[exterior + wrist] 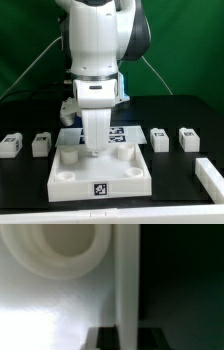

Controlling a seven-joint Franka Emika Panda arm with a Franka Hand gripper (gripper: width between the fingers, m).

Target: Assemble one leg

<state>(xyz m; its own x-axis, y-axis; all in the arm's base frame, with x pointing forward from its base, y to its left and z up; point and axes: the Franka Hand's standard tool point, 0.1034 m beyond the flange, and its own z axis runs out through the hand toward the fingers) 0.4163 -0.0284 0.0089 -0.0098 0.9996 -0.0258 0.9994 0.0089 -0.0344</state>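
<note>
The large white panel lies flat at the table's middle, with round corner sockets and a tag on its front edge. My gripper is down at the panel's far rim. In the wrist view the raised rim runs between my two dark fingers, which press on it from both sides, with the gripper shut on it. A round socket lies close by. Several small white legs stand apart on the table: two at the exterior view's left and two at its right.
The marker board lies flat just behind the panel. A white bar-shaped piece lies at the exterior view's lower right edge. A cable hangs behind the arm.
</note>
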